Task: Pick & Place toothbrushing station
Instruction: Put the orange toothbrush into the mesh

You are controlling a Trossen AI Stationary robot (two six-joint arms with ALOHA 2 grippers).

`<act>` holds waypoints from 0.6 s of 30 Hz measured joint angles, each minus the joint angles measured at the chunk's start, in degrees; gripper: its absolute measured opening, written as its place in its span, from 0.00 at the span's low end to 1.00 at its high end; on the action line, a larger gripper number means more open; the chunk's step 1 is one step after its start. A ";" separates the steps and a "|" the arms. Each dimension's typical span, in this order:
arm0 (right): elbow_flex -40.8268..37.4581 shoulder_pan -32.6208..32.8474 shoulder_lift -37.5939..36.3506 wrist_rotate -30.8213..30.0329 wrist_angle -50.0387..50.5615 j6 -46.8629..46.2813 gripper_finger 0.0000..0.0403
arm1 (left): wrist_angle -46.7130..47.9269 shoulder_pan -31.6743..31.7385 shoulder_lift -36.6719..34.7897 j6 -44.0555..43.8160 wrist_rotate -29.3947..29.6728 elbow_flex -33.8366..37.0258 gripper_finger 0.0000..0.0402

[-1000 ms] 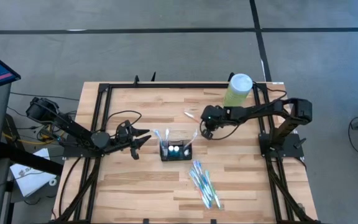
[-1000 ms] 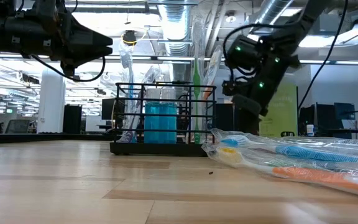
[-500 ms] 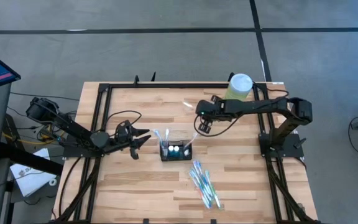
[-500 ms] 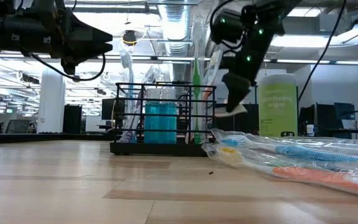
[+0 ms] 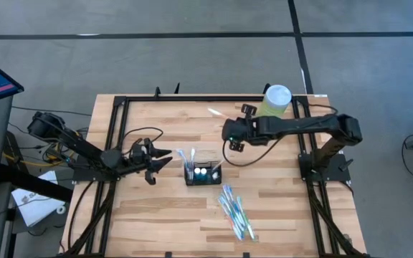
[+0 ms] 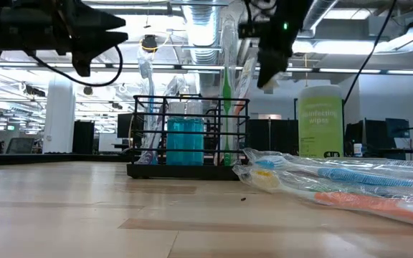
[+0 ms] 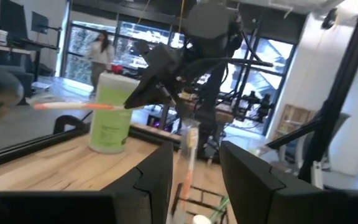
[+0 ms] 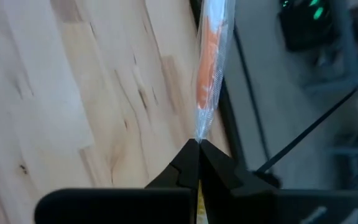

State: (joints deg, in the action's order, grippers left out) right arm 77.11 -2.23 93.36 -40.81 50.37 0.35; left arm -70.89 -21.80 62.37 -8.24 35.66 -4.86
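So the right pincer (image 5: 229, 138) is clamped on a wrapped toothbrush (image 5: 214, 113) above center frame, presumably to drop it into the toothbrushing station (image 5: 202, 173) mid-tabletop, while the left pincer (image 5: 165, 157) waits open, center-left.

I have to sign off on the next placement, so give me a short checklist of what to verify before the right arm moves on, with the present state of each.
1. Right gripper shut on the wrapped toothbrush: ok, fingers pinch one end.
2. Toothbrush lifted off the table: ok, held in the air beyond the holder.
3. Toothbrushing station upright with brushes standing in it: ok.
4. Free compartment for this brush: cannot tell.
5. Left gripper out of the way: ok, open, hovering left of the station.
6. Green canister clear of the right arm: cannot tell, it stands close beside it.
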 joint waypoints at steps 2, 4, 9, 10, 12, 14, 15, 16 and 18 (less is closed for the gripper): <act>1.71 1.92 -0.02 -1.66 0.95 1.39 0.00 | -0.02 0.00 -0.76 -0.12 -0.61 0.00 0.32; 3.47 3.91 -0.02 -3.51 1.69 2.80 0.00 | -0.02 0.00 -1.35 -0.14 -0.99 0.00 0.32; 8.15 9.00 -0.03 -7.32 3.32 5.76 0.00 | -0.03 0.00 -2.45 -0.12 -1.09 0.00 0.32; 9.27 9.90 -0.04 -7.31 3.44 6.13 0.00 | -0.04 0.00 -2.64 0.07 -1.09 0.00 0.32; 11.31 11.78 -0.04 -7.29 3.41 7.04 0.00 | -0.02 0.00 -3.18 0.32 -1.09 0.00 0.32; 12.91 13.63 -0.04 -7.30 3.35 8.58 0.00 | -0.02 0.00 -3.73 0.32 -1.09 0.00 0.32; 13.50 14.49 -0.07 -7.30 3.26 9.22 0.00 | -0.06 0.00 -4.01 0.30 -1.09 0.00 0.32; 14.05 15.43 -0.07 -7.29 3.14 9.67 0.00 | -0.05 0.00 -4.30 0.29 -1.24 0.00 0.32; 14.69 17.29 -0.09 -7.29 2.67 10.78 0.00 | -0.12 0.00 -4.89 0.29 -2.27 0.00 0.32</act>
State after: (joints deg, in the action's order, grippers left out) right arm 91.79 15.06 93.27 -48.10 53.04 11.14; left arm -71.01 -21.80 57.48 -7.94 33.39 -4.86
